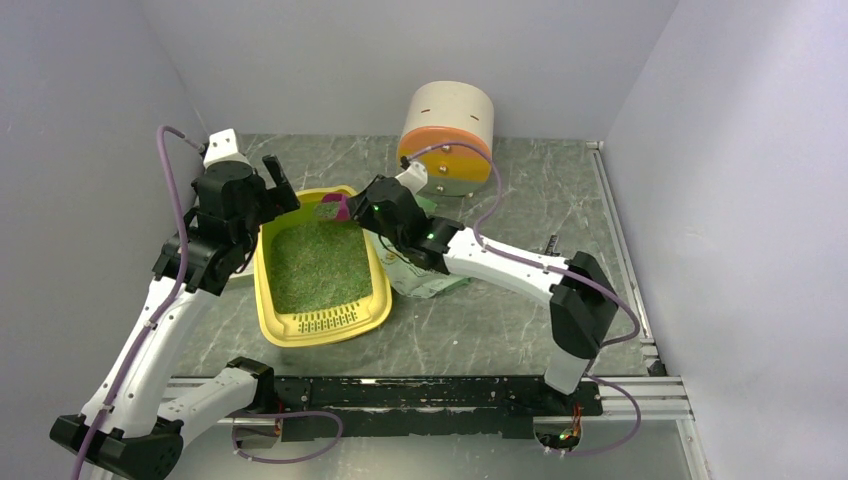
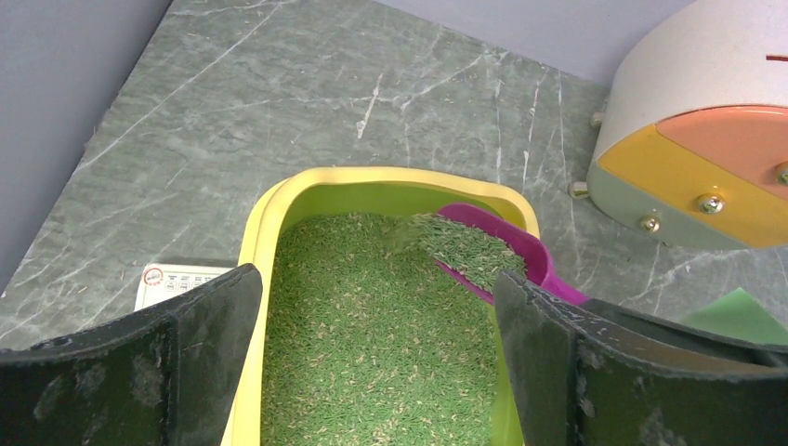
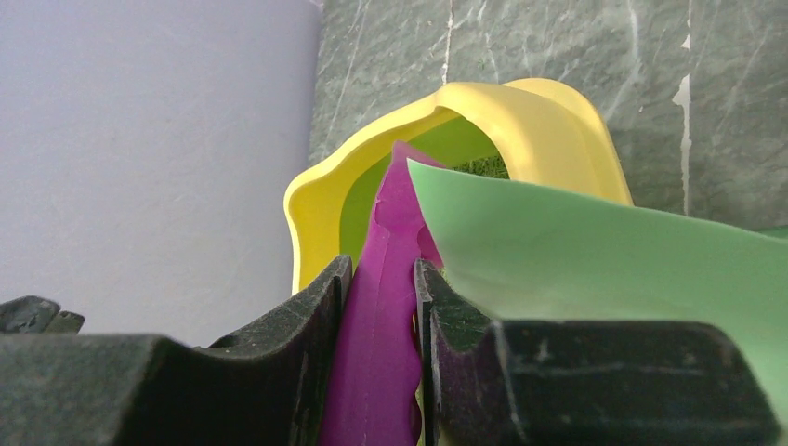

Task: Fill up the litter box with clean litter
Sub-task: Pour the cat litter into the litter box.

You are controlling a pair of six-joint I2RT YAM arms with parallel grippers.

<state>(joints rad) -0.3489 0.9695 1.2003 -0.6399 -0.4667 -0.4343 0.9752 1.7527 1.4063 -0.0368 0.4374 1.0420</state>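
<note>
Right gripper (image 3: 381, 279): clamped on the magenta scoop (image 2: 520, 246), tipping clean litter (image 2: 372, 353) into the litter box (image 2: 390, 177) on the table (image 1: 520, 190). Left gripper (image 2: 376, 279): spread wide, empty. Looks mostly filled, maybe another scoop left.

A magenta plastic scoop (image 3: 376, 316) stands edge-on between the fingers of the right claw (image 3: 381, 274), its handle pinched by both pads and its bowl reaching ahead of the fingertips. A pale green and white printed plastic bag (image 1: 428, 282) lies below and behind that claw; a flat green fold of it rises just beside the claw's right finger. A round drawer cabinet in beige, orange and yellow (image 2: 706, 139) sits ahead of the left claw (image 2: 376, 279) and off to its right, well apart. A small white printed card (image 2: 177, 277) lies flat just outside that claw's left finger, on the grey-green marbled table top (image 2: 307, 84).
</note>
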